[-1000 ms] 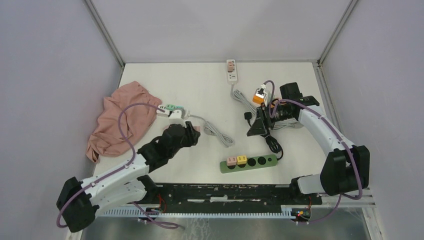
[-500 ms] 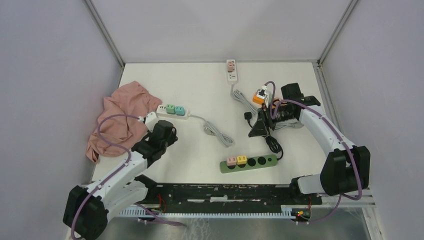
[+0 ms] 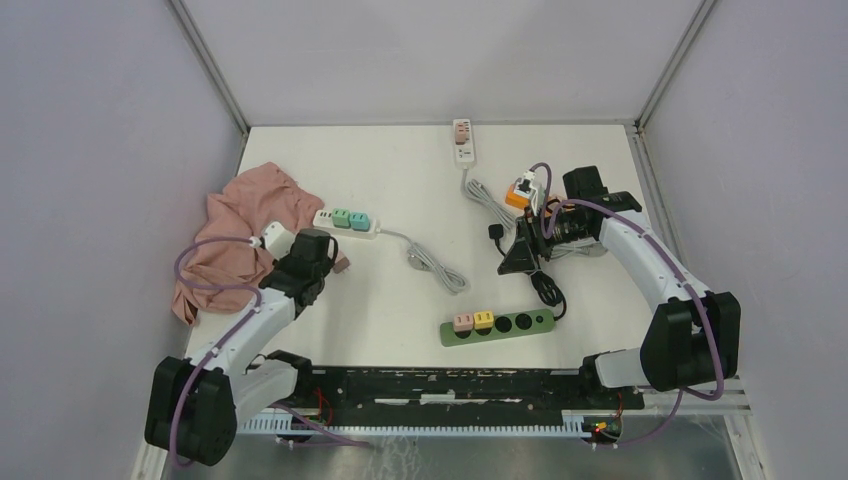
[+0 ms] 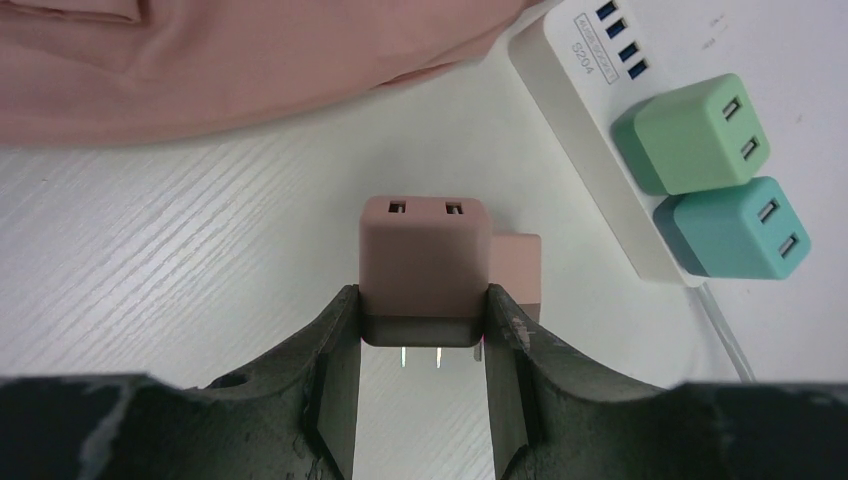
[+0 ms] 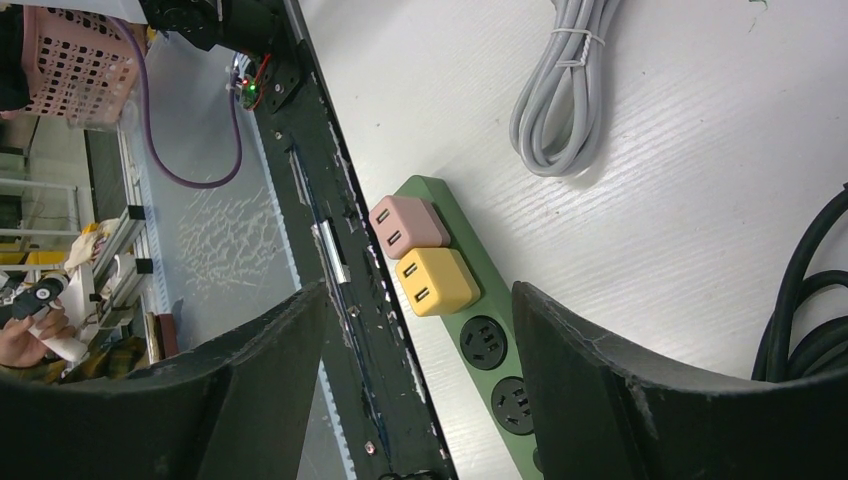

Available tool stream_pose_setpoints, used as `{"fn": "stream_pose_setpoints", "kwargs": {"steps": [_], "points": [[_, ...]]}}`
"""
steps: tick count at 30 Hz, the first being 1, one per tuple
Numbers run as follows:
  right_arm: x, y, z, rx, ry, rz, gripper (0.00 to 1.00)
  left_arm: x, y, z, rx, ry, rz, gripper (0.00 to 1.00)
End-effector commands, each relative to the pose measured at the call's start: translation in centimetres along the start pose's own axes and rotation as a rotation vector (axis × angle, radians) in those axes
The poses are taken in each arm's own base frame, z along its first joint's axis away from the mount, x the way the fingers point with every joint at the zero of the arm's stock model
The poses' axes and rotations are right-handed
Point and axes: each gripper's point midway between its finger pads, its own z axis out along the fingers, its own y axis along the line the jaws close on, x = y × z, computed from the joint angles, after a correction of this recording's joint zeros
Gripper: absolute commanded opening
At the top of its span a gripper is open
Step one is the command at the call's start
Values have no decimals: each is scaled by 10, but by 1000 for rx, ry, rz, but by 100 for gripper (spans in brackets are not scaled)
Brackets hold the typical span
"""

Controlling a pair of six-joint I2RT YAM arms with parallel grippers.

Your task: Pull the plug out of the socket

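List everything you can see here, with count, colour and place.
cloth: one, pink, left side
white strip: one, white, beside cloth
green plug, teal plug: one each, in white strip
held plug: one, pink, prongs free
green strip: one, green, front centre
pink plug, yellow plug: one each, in green strip
small strip: one, white, far edge
adapter: one, orange-white, right
grey cables: two, grey, centre
black cable: one, black, right of centre
left gripper: black, shut on held plug
right gripper: black, open
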Motion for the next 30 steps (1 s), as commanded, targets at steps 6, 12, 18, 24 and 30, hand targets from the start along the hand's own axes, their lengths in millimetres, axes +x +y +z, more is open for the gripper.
{"fn": "stream_pose_setpoints", "kwargs": {"steps": [6, 12, 18, 24, 30], "points": [[-13, 10, -5, -22, -39, -64, 73, -15, 3, 6, -85, -64, -130, 35], [-13, 11, -6, -23, -39, -67, 73, -9, 8, 5, -90, -48, -152, 42], [-13, 12, -7, -22, -43, -70, 73, -6, 13, 2, -98, -40, -165, 53], [-14, 14, -7, -26, -46, -73, 73, -3, 15, 0, -91, -28, -174, 54], [-14, 14, -8, -27, -50, -74, 73, 0, 16, -1, -86, -19, -176, 57]]}}
